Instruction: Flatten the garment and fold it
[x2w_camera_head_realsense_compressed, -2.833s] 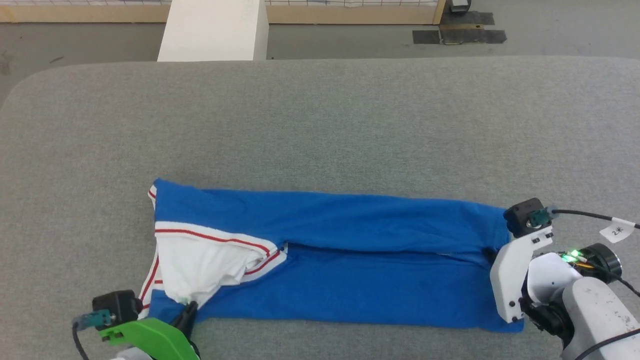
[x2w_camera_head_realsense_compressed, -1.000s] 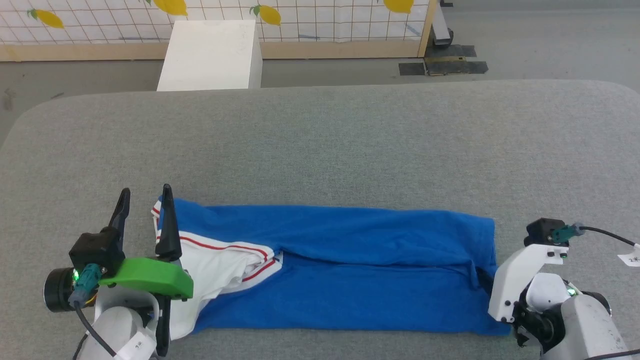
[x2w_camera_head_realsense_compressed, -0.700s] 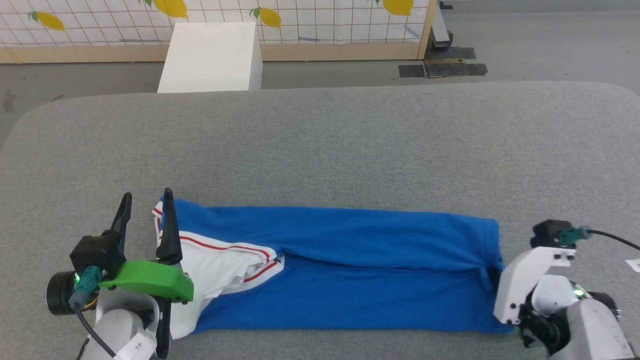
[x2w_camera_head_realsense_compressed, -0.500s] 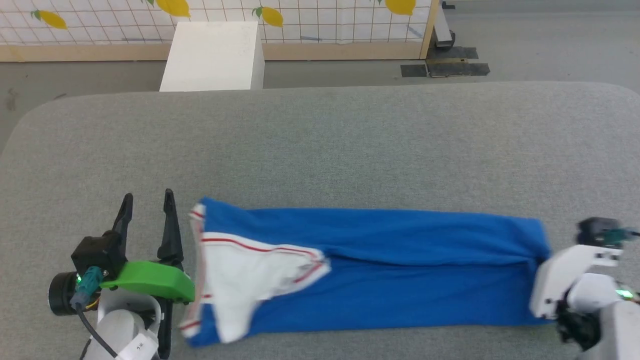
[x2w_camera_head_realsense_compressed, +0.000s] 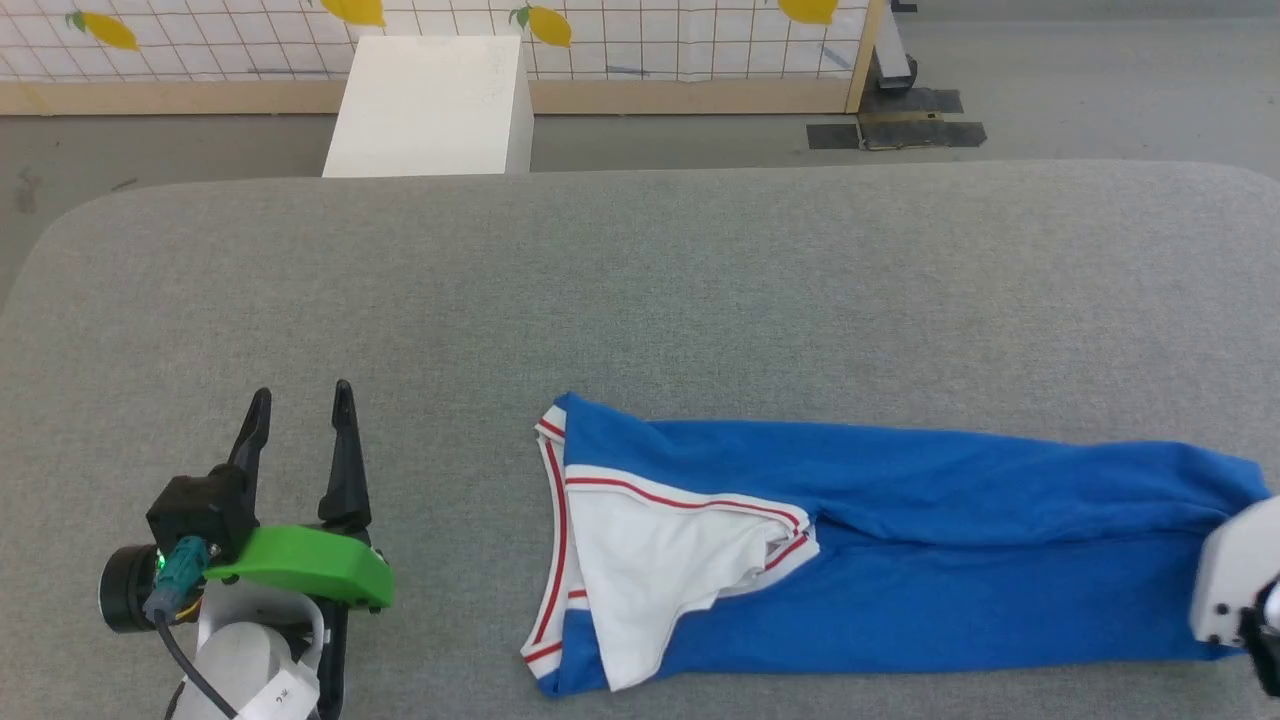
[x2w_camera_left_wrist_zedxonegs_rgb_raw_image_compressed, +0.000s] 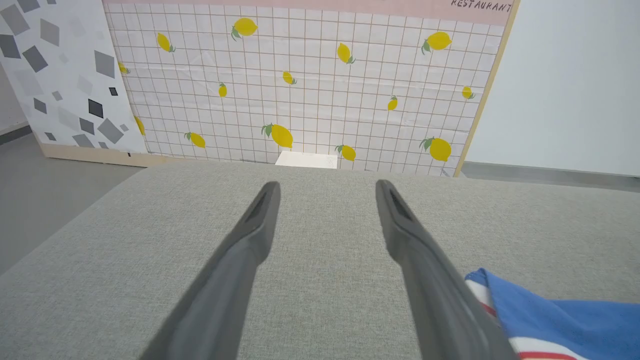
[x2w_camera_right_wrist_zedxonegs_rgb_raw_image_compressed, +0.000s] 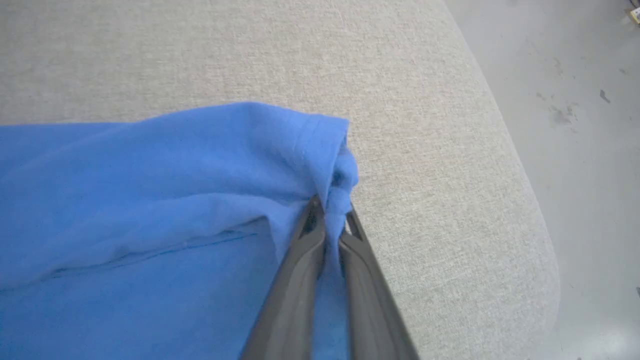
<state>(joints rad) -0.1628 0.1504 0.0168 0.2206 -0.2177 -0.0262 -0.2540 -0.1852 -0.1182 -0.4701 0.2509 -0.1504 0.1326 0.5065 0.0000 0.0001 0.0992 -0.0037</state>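
Right gripper (x2w_camera_right_wrist_zedxonegs_rgb_raw_image_compressed: 331, 214) is clamped on the bunched blue hem of the garment (x2w_camera_head_realsense_compressed: 930, 590), probably to tug this long folded strip to the right. It lies along the near right of the grey table (x2w_camera_head_realsense_compressed: 640, 300). Left gripper (x2w_camera_head_realsense_compressed: 300, 400) rests spread and empty at the near left, well apart from it.

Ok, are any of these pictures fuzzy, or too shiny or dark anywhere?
Head view: sharp and evenly lit, no glare on the garment. Left wrist view: the open left jaws go fuzzy towards the bottom edge; the lemon wall is clear. Right wrist view: the right jaws, shut on the garment's blue corner, look a bit soft; the floor looks pale.
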